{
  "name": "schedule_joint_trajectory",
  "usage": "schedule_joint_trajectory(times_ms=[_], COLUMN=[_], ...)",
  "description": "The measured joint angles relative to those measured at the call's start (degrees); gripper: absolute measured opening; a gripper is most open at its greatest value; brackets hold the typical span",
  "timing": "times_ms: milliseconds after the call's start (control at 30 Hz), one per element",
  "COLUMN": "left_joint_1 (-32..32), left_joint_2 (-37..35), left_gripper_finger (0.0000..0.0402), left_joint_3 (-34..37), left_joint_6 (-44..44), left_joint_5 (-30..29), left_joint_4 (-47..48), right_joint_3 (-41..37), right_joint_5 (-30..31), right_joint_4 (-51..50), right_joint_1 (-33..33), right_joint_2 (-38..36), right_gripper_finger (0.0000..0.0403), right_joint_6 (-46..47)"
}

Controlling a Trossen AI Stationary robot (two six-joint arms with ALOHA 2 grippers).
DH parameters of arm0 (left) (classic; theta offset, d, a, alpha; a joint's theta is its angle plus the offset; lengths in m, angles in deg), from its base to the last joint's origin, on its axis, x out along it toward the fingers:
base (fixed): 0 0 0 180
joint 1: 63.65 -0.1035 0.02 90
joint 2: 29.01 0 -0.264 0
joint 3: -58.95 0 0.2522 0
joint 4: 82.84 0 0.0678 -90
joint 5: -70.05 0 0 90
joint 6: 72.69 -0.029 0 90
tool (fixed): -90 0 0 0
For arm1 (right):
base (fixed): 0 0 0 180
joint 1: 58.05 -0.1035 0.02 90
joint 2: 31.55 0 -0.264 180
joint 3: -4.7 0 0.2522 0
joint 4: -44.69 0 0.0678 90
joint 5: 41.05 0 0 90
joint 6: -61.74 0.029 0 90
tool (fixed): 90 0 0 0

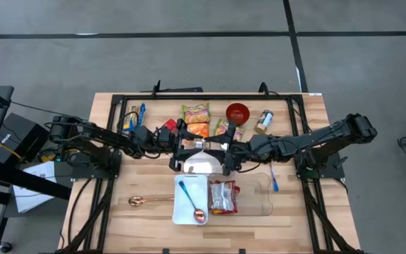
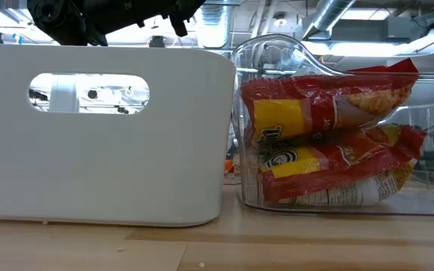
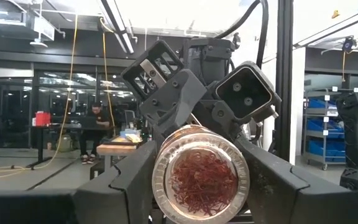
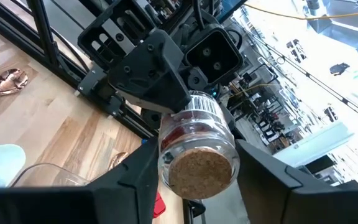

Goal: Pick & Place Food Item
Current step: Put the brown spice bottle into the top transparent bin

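While gripped at both ends, jar [image 3: 201,180] lengthwise between left tool [image 1: 183,143] and right tool [image 1: 225,149]

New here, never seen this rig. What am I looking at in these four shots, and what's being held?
It is a robot with two dark arms at a wooden table. One picture looks straight down from overhead, one looks level along the tabletop, and the other two come from cameras on each wrist.

The arms meet mid-table with a jar between them. The left gripper holds its glass base, and the right gripper looks closed around its cork end.

Below them sit a white bin holding a spoon and a clear container holding a red snack bag. Another spoon lies on the wood. Food packets and a red bowl sit at the back.
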Motion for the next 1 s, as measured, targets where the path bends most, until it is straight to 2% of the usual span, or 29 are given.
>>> schedule_joint_trajectory(times_ms=[133, 567, 800, 1000], left_joint_1=[-0.04, -0.33, -0.68, 0.38], left_joint_2=[0.0, 0.02, -3.43, -12.97], left_gripper_finger=[0.0201, 0.03, 0.0313, 0.0308], left_joint_3=[0.0, -0.02, -0.02, -0.02], left_joint_6=[-0.85, -8.14, -17.55, -23.02], left_joint_5=[0.0, -2.88, -8.26, -15.27], left_joint_4=[0.4, 2.92, 14.74, 32.89], right_joint_3=[0.0, 0.0, -0.1, -0.02], right_joint_5=[0.01, 2.77, 4.06, 4.04], right_joint_4=[-0.12, -0.41, -6.54, -13.56], right_joint_1=[-0.31, -0.48, -0.75, -0.58], right_joint_2=[-0.02, -0.76, -4.08, -6.1], right_gripper_finger=[0.0168, 0.0168, 0.0172, 0.0173], right_joint_6=[-0.18, 1.11, 4.42, 8.09])
